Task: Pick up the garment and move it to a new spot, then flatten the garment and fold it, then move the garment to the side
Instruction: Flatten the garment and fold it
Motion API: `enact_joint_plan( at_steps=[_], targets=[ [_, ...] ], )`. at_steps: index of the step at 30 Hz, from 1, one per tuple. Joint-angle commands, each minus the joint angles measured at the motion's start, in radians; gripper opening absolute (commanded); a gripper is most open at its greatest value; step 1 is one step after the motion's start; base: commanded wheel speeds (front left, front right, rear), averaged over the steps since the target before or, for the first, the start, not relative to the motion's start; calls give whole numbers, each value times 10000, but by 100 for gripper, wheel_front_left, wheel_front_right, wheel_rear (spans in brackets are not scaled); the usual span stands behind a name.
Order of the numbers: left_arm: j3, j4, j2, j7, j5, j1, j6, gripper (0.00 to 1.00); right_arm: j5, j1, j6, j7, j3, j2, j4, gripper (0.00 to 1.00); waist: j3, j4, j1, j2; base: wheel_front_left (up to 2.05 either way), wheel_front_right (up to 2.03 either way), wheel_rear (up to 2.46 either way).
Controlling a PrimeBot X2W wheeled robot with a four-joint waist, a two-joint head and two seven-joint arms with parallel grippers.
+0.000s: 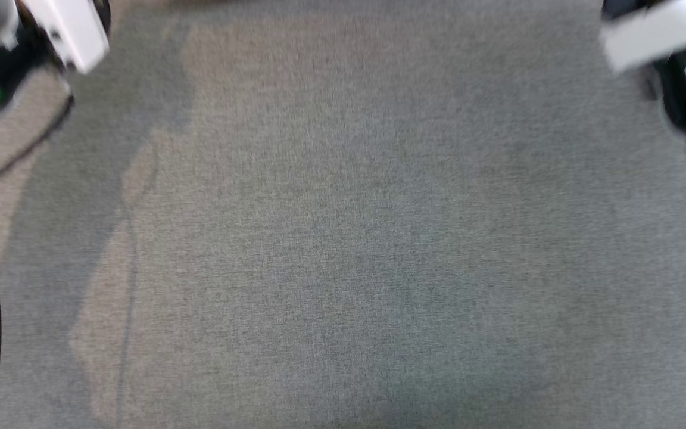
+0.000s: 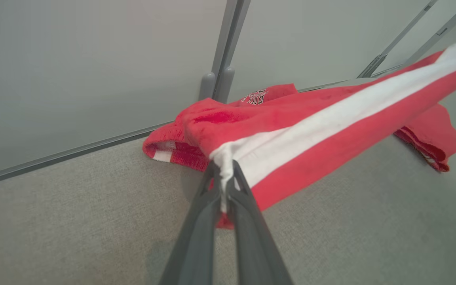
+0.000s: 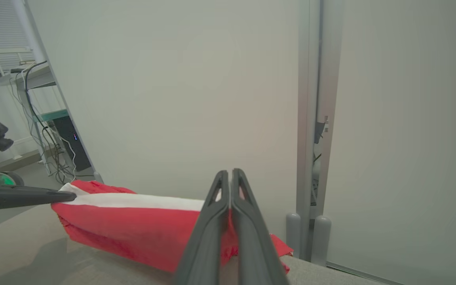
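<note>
We lose the garment at the view's right edge. Its lettering is too small to read, and the right gripper hides part of it.

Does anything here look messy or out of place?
The red garment is not flat: a striped edge hangs taut between the left gripper and right gripper, while the rest lies bunched on the table beside the post.

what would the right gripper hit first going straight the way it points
The right gripper would likely meet the pale wall panel, left of the grey post; the garment it pinches comes along. Depth unclear.
</note>
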Motion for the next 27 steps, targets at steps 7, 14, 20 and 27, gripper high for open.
enact_joint_plan(
  at_steps=[7, 14, 20, 27],
  targets=[
    [-701, -681, 553, -18, -717, 2575, 58, 0, 968, 2454, 5, 639, 1434, -921, -435, 0, -2299, 61, 0, 0, 0, 0, 0],
    [-1263, -1680, 888, -442, -436, 4165, 676, 0, 1935, 3878, 5, 1985, 2461, -1943, -1279, 0, -3289, 100, 0, 0, 0, 0, 0],
    [-1632, -3197, 1386, -70, -217, 5714, 1548, 0, 2667, 5127, 5, 3463, 2748, -2633, -1976, 0, -4051, -46, 0, 0, 0, 0, 0],
    [-1773, -5607, 2388, 1149, -620, 7354, 2339, 0, 3674, 7065, 5, 4786, 2550, -3347, -3388, 0, -4555, -45, 0, 0, 0, 0, 0]
  ],
)
